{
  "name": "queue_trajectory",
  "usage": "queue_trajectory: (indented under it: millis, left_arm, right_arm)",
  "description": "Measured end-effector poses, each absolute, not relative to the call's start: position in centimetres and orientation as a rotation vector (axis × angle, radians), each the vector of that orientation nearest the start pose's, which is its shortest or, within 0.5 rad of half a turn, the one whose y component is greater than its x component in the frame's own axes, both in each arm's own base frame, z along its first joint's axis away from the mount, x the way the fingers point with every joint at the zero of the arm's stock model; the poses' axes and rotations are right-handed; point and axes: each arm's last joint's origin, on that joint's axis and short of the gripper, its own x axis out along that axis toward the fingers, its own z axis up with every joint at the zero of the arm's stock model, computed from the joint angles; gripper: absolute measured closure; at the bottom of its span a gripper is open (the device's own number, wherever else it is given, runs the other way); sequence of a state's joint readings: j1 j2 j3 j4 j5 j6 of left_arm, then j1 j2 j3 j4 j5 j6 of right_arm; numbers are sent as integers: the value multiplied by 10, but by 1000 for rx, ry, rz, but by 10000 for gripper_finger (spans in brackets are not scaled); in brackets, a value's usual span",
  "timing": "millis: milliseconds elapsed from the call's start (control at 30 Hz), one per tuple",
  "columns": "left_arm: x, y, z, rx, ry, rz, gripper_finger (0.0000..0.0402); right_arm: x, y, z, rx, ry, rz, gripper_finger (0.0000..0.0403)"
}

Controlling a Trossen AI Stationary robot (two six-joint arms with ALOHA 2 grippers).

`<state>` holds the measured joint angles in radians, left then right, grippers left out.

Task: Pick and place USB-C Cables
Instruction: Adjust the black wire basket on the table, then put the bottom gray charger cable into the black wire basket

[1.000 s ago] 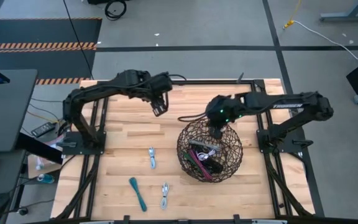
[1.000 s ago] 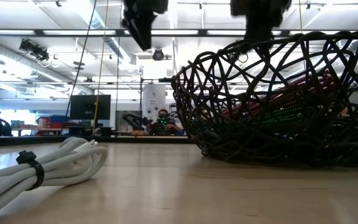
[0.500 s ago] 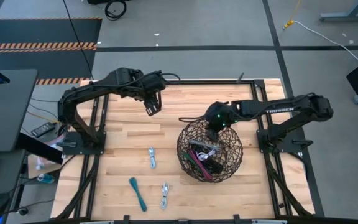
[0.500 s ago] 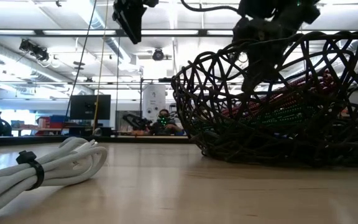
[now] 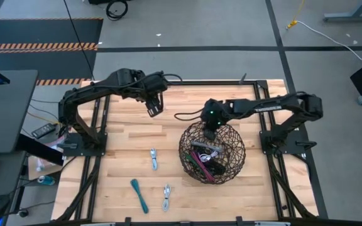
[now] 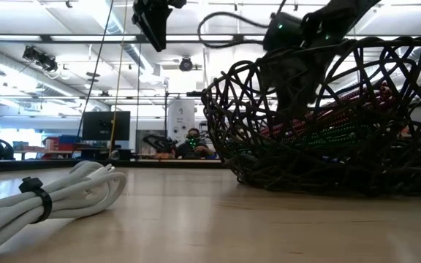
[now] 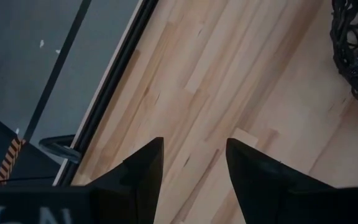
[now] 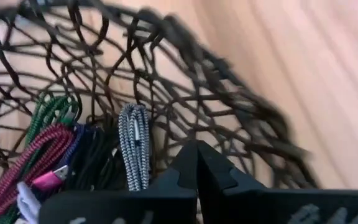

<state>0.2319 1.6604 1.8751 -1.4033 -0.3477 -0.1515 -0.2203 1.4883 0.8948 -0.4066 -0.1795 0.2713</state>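
Observation:
A dark round wire-mesh basket (image 5: 211, 150) stands right of the table's middle and holds several USB-C cables: a black-white braided one (image 8: 135, 149), a green one (image 8: 48, 112) and a red one (image 8: 33, 155). Three more bundles lie on the wood: a white-grey one (image 5: 153, 159), a teal one (image 5: 139, 194) and a pale one (image 5: 166, 196). My right gripper (image 8: 197, 163) is shut and reaches down inside the basket's far part (image 5: 208, 130), beside the braided cable. My left gripper (image 5: 154, 107) hangs open, high above the far-left wood, with nothing between its fingers (image 7: 194, 165). My right gripper's shut fingertips slant down from the far side, close to the basket's inner mesh wall (image 8: 229, 134). Whether they touch the mesh or a cable, I cannot tell.
Black metal frame rails (image 5: 99, 132) run along the table's left and right sides. In the low view a white tied cable (image 6: 50, 196) lies near the camera, left of the basket (image 6: 327, 124). Cable bundles lie on the wood (image 5: 131, 135) between the basket and the left rail.
My right gripper has come down from above the basket's rim into its far part, drifting a little toward the table's left edge, fingers shut throughout. My left gripper has moved a little toward the table's left edge and then held still, staying open.

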Motion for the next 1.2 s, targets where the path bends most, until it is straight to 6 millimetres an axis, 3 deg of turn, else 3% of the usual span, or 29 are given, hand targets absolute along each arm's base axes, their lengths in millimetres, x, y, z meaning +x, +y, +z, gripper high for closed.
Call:
queue_trajectory:
  millis: [133, 300, 633, 767, 967, 1200]
  left_arm:
    - [295, 80, 389, -61, 1159, 598, 221]
    - [296, 80, 389, -62, 1150, 600, 221]
    - [296, 80, 390, -63, 1144, 600, 221]
    - [296, 80, 389, -63, 1147, 600, 221]
    - [296, 80, 389, -63, 1153, 601, 221]
    - [295, 80, 389, -62, 1159, 600, 221]
  right_arm:
    - [296, -60, 185, 459, 936, -106, 403]
    - [318, -69, 183, 427, 891, -65, 403]
    - [373, -104, 202, 294, 797, 4, 403]
    - [386, -117, 209, 271, 786, 23, 403]
    - [383, -124, 228, 243, 831, 31, 403]
    - [348, -108, 295, 195, 773, 12, 403]
